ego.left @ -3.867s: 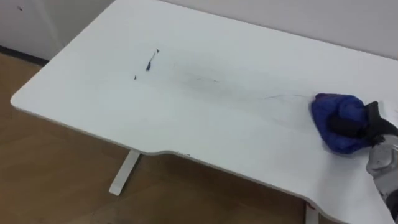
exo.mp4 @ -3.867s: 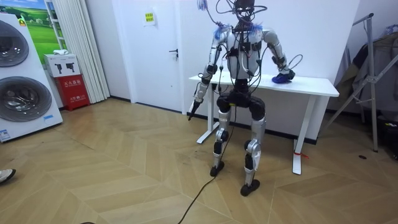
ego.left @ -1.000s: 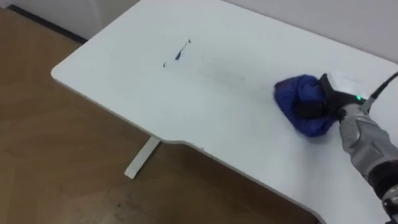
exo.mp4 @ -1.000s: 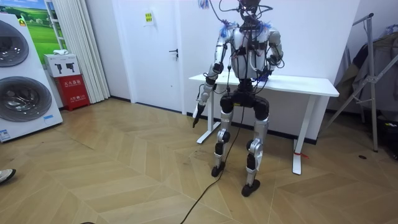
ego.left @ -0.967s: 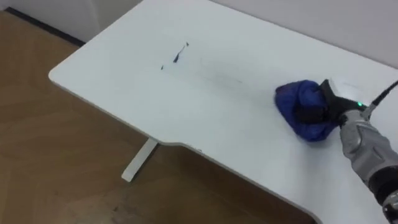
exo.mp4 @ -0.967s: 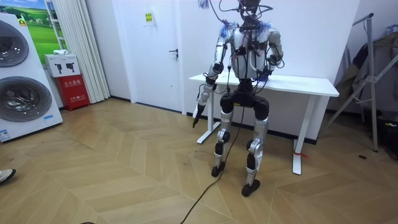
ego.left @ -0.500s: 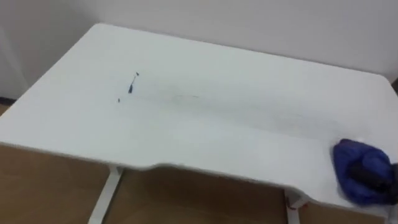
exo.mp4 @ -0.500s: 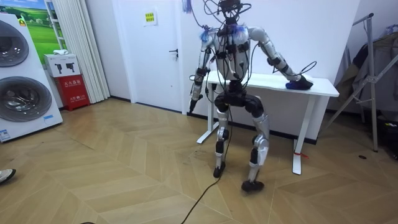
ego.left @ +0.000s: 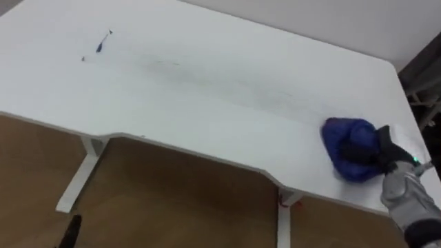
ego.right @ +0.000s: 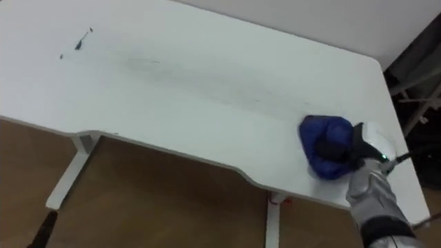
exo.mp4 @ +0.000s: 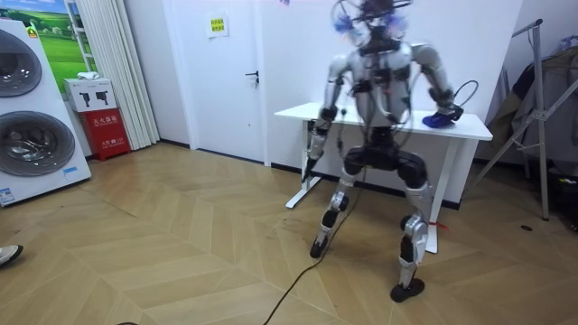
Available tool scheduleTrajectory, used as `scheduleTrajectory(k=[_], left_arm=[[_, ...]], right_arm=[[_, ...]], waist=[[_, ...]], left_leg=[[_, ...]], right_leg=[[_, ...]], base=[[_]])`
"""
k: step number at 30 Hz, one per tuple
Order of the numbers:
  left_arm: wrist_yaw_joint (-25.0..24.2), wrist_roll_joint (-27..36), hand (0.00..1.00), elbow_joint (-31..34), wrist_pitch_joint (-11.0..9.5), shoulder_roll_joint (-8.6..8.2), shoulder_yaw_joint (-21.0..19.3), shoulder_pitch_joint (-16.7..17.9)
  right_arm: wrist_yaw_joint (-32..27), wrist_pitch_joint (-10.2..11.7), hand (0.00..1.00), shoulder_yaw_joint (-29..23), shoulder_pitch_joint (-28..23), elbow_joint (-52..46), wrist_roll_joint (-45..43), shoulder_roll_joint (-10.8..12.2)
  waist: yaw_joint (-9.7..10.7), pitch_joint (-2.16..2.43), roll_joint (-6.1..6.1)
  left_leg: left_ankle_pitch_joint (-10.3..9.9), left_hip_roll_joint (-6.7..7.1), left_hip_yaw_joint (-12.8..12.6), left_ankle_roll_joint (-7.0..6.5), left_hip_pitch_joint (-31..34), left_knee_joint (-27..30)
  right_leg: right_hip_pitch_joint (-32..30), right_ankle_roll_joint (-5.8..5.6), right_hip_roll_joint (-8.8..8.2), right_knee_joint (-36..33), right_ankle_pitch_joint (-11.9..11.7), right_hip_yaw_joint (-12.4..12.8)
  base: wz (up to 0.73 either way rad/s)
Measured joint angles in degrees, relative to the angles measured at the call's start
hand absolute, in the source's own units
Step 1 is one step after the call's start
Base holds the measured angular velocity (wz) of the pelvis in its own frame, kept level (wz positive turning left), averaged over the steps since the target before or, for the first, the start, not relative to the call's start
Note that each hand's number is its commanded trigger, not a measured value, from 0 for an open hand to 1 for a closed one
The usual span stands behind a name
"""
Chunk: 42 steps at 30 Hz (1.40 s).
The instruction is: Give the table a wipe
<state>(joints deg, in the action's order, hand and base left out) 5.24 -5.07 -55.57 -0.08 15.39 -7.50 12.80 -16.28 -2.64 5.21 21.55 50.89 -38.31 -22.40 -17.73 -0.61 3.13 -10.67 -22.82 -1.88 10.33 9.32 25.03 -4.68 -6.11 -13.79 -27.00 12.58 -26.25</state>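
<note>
- Left eye view: the blue cloth sat near the right end of the white table, close to the front edge. A second earlier it had been much nearer the middle, so the stroke had carried it away to the right.
- The right hand lay on the cloth from the right, its dark fingers curled over the bundle and clamped on it, with the forearm coming up from the lower right corner.
- The dark marks at the far left end looked as they had before, well apart from the cloth. A faint grey streak ran along the middle of the top. I judged the wiping unfinished, with the left end not yet reached.
- A dark shape at the bottom left was, I took it, the left hand hanging below the table edge. I could not tell how its fingers stood.
- Room view: the robot had shifted towards the room view's right since half a second earlier and stood with its legs wide before the table. Its right arm reached out to the cloth at that end, and its left arm hung down beside the table's near leg.
- Right eye view: the cloth lay bunched on the table top under the curled fingers, just inside the front edge.
</note>
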Motion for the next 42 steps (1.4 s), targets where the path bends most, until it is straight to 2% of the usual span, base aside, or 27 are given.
scheduleTrajectory(k=[1,2,4,5,6,7,8,9,10,11,13,14,16,18,19,21,25,28,31,34,36,42], left_arm=[[-0.12,-0.68,0.00,0.04,0.52,-1.39,-0.07,1.54],[-0.46,-0.81,0.00,-0.04,0.89,-1.86,-0.07,2.11],[-1.98,-1.44,0.00,0.14,2.11,-2.99,-0.41,3.73],[-2.27,-1.54,0.00,0.30,2.29,-3.08,-0.41,3.89],[-2.72,-1.38,0.00,0.32,2.40,-3.09,-0.39,3.96],[-3.44,-1.18,0.00,0.24,2.65,-3.09,-0.39,4.08],[-3.72,-1.08,0.00,0.20,2.74,-3.10,-0.37,4.16],[-4.33,-0.75,0.00,0.21,2.89,-3.12,-0.46,4.72],[-5.08,-0.60,0.00,0.24,3.11,-3.14,-0.60,4.71],[-5.60,-0.60,0.00,0.25,3.31,-3.13,-0.77,4.76],[-6.97,-0.67,0.00,0.31,4.70,-3.13,-1.26,4.80],[-7.13,-0.66,0.00,0.35,5.00,-3.12,-1.44,4.81],[-7.16,-0.82,0.00,0.65,5.47,-2.77,-1.70,4.67],[-7.17,-1.78,0.00,2.82,6.01,-2.88,-2.68,4.90],[-7.13,-1.95,0.00,3.06,5.95,-3.03,-3.53,4.62],[-7.12,-1.92,0.00,2.99,5.96,-2.79,-3.77,4.63],[-7.10,-1.86,0.00,4.16,5.96,-2.59,-4.50,5.97],[-7.10,-1.93,0.00,5.30,5.87,-2.18,-6.00,6.61],[-7.11,-1.91,0.00,5.36,5.41,-1.75,-5.99,6.82],[-7.08,-1.95,0.00,5.39,5.40,-2.15,-5.88,6.81],[-6.89,-2.23,0.00,5.47,5.48,-2.16,-5.89,6.75],[-5.70,-3.90,0.00,5.47,7.29,-2.60,-5.83,7.12]], right_arm=[[0.79,-0.18,1.00,0.37,0.19,-1.73,-1.84,0.04],[1.42,-0.78,1.00,0.82,0.57,-2.63,-2.86,0.10],[4.47,-2.47,1.00,4.82,5.27,-3.08,-6.73,0.08],[4.95,-2.49,1.00,5.54,6.37,-3.28,-7.01,0.07],[5.74,-2.51,1.00,7.71,8.29,-3.78,-7.09,0.05],[6.68,-2.45,1.00,10.07,9.79,-4.50,-8.06,0.07],[7.00,-2.32,1.00,11.13,10.43,-4.79,-8.95,0.09],[7.68,-2.00,1.00,12.13,11.35,-5.00,-10.53,0.13],[7.82,-1.86,1.00,12.15,11.40,-5.16,-11.96,0.15],[7.95,-1.89,1.00,12.14,11.41,-5.21,-12.42,0.15],[8.23,-2.28,1.00,12.10,11.52,-5.32,-13.64,0.08],[8.23,-2.26,1.00,12.07,11.52,-5.16,-13.43,0.07],[8.11,-2.05,1.00,11.73,11.51,-2.91,-11.86,-0.06],[7.93,-1.60,1.00,10.06,11.16,-0.18,-11.46,-0.26],[7.76,-1.19,1.00,7.92,10.97,1.48,-11.04,-0.26],[7.03,0.18,1.00,4.52,10.69,4.47,-9.81,-0.70],[5.42,0.16,1.00,-0.66,6.64,6.28,-2.64,-4.35],[4.41,0.21,1.00,-3.47,3.85,6.70,-1.16,-4.95],[3.50,0.20,1.00,-4.40,1.32,7.25,0.42,-4.95],[2.50,0.07,1.00,-6.04,-0.15,8.32,2.29,-4.93],[1.97,-0.09,1.00,-6.78,-0.26,9.18,2.71,-4.93],[0.46,-3.70,1.00,-7.11,-0.42,9.26,3.07,-4.93]], waist=[[-0.15,0.03,0.29],[-0.24,0.06,0.21],[-0.17,0.00,0.09],[-0.38,-0.19,0.21],[-1.47,-0.38,-0.09],[-2.81,-0.36,-0.58],[-3.04,-0.38,-0.70],[-3.49,-0.57,-0.80],[-4.86,-0.60,-0.83],[-5.33,-0.56,-0.76],[-6.02,-0.49,-0.13],[-6.09,-0.56,-0.02],[-5.08,-0.61,0.51],[-3.95,-0.58,0.79],[-3.27,-0.57,0.81],[-0.87,-0.53,0.84],[1.13,-0.26,1.22],[2.96,-0.06,1.49],[3.54,-0.13,1.09],[3.89,0.36,0.41],[4.09,0.34,0.11],[3.81,0.37,-0.96]], left_leg=[[0.49,2.10,-0.36,-0.38,-0.30,-0.27],[0.48,3.30,-0.88,-0.40,-0.46,-0.17],[0.46,7.42,-2.73,-0.51,-1.02,-0.48],[0.45,8.04,-2.81,-0.55,-1.16,-0.78],[0.73,8.78,-2.92,-1.02,-2.35,-2.14],[0.85,9.21,-2.72,-1.20,-4.11,-4.00],[0.89,9.63,-2.61,-1.24,-4.78,-4.93],[0.99,10.17,-2.63,-1.25,-6.23,-6.97],[1.25,10.66,-2.64,-0.86,-7.92,-9.22],[1.36,10.90,-2.66,-0.68,-8.30,-9.99],[1.48,12.21,-2.35,-0.78,-8.43,-11.89],[1.49,12.56,-1.97,-0.85,-8.43,-12.05],[1.55,13.94,1.06,-1.02,-8.42,-12.50],[1.56,14.36,2.33,-1.04,-8.36,-12.49],[1.56,14.40,2.93,-1.04,-8.35,-12.50],[1.63,14.78,4.09,-1.15,-8.38,-12.51],[1.64,15.11,3.69,-1.18,-8.90,-12.87],[1.53,15.11,3.53,-1.38,-9.72,-12.88],[1.08,15.11,3.11,-2.17,-11.35,-12.80],[0.77,15.12,2.18,-2.67,-12.13,-12.82],[0.75,15.12,2.19,-2.72,-12.15,-12.85],[0.75,15.15,2.27,-2.71,-12.15,-12.66]], right_leg=[[-0.52,0.66,-0.07,-0.92,1.29,-0.04],[-0.43,1.05,-0.13,-1.05,1.77,-0.05],[-0.14,2.21,0.57,-0.69,2.45,-0.70],[-0.04,2.38,0.73,-0.54,2.47,-0.82],[0.35,2.66,1.12,-0.19,2.56,-0.71],[1.02,2.87,1.70,0.86,2.46,-0.38],[1.42,2.89,1.82,1.38,2.44,-0.32],[1.98,2.67,1.89,2.28,2.42,-0.47],[2.76,2.11,1.89,3.32,2.13,-0.33],[3.00,1.80,1.87,3.89,1.92,-0.28],[3.42,0.69,1.67,5.83,0.84,0.76],[3.63,0.44,1.55,6.34,0.58,0.89],[4.93,-0.12,0.80,7.13,0.23,0.47],[5.87,-0.17,0.65,7.44,0.25,0.37],[6.34,-0.19,0.59,7.51,0.26,-0.65],[7.89,-0.31,0.64,8.43,0.31,-0.97],[8.97,-1.02,0.72,10.46,-0.02,-0.86],[9.90,-1.19,1.00,11.37,-0.20,-0.57],[11.72,-1.49,1.33,13.05,-0.76,-0.55],[12.54,-1.48,1.39,13.44,-1.25,-0.65],[12.72,-1.48,1.39,13.44,-1.24,-0.74],[12.86,-1.66,1.39,13.27,-1.45,-0.24]], base=[[0.28],[0.23],[0.17],[0.08],[-0.11],[-0.17],[-0.08],[0.03],[0.06],[0.06],[0.13],[0.18],[0.37],[0.43],[0.34],[0.33],[0.02],[-0.06],[-0.14],[-0.04],[0.04],[0.03]])
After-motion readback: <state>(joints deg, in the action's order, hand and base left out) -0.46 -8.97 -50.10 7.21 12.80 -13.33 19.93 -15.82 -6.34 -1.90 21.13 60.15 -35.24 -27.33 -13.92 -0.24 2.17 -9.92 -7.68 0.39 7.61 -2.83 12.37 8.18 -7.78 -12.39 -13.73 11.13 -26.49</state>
